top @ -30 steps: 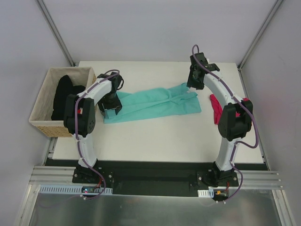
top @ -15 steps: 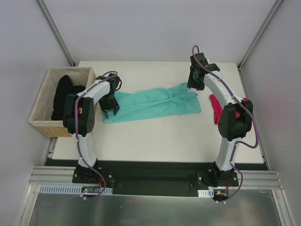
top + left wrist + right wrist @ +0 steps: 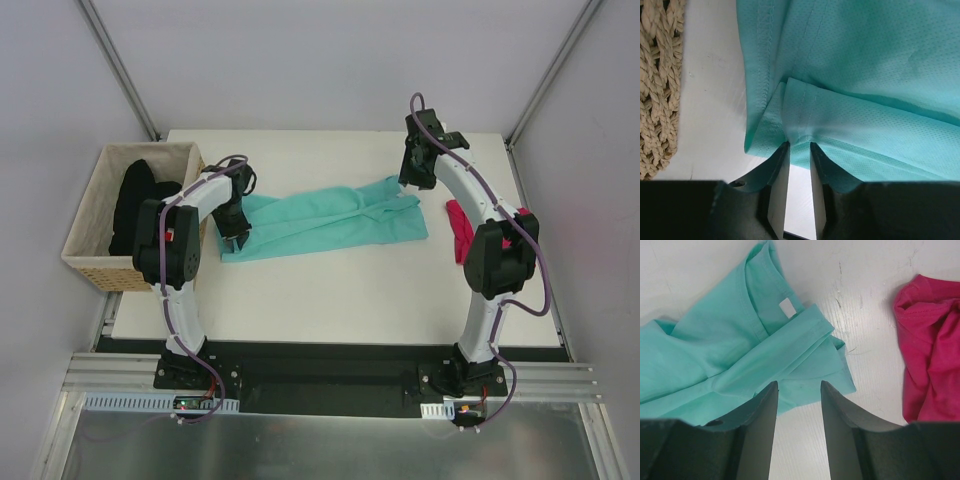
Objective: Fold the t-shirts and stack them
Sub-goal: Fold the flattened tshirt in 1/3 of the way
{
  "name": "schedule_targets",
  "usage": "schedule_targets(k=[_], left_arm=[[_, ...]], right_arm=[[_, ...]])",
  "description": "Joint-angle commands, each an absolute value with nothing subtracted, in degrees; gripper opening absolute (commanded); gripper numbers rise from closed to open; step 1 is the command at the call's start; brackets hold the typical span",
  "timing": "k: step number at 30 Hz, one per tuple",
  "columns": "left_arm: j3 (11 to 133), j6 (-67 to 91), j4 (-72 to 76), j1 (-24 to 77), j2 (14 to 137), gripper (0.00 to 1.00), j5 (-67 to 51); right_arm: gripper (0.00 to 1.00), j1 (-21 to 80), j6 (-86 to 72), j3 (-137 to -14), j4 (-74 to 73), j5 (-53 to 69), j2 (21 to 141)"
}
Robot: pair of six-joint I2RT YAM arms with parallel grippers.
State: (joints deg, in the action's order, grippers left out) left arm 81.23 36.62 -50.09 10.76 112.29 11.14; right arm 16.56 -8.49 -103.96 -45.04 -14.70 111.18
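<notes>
A teal t-shirt (image 3: 330,225) lies stretched across the middle of the table, roughly folded lengthwise. My left gripper (image 3: 237,238) is at its left end, jaws nearly together on the folded hem corner (image 3: 800,132), which puckers between the fingertips. My right gripper (image 3: 415,180) hovers over the shirt's right end (image 3: 740,340) near the collar tag. Its jaws are open with nothing between them. A crumpled magenta t-shirt (image 3: 460,232) lies at the right, also visible in the right wrist view (image 3: 935,355). Black t-shirts (image 3: 135,205) are piled in the basket.
The tan woven basket (image 3: 100,270) stands on the table's left end, and its weave (image 3: 660,90) is close to my left gripper. White table surface (image 3: 330,300) stretches in front of the teal shirt. Grey walls enclose the back and sides.
My left gripper's jaws have drawn together on the teal shirt's left hem. The right arm and the shirts have not moved.
</notes>
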Motion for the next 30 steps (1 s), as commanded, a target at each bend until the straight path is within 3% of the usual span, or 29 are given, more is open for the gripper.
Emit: schedule_targets(k=[1,4,7,8,10,30], left_arm=[[80.51,36.56,-50.45,10.11,111.97,0.23,10.72],[80.16,36.65,-50.45,9.93,111.97,0.26,10.72],[80.24,36.56,-50.27,9.84,111.89,0.17,10.63],[80.24,36.56,-50.19,9.84,111.71,0.08,10.55],[80.42,36.56,-50.36,9.76,111.53,0.00,10.63],[83.93,35.60,-50.45,8.26,106.79,0.00,12.04]], right_arm=[[0.43,16.17,-8.00,-107.05,-47.11,-15.21,110.92],[0.43,16.17,-8.09,-107.23,-47.28,-15.20,111.09],[0.43,16.17,-8.17,-107.40,-47.46,-15.12,111.27],[0.43,16.17,-8.17,-107.49,-47.46,-15.12,111.27],[0.43,16.08,-8.35,-107.58,-47.55,-15.03,111.36],[0.43,16.52,-10.46,-107.31,-47.37,-13.54,111.18]])
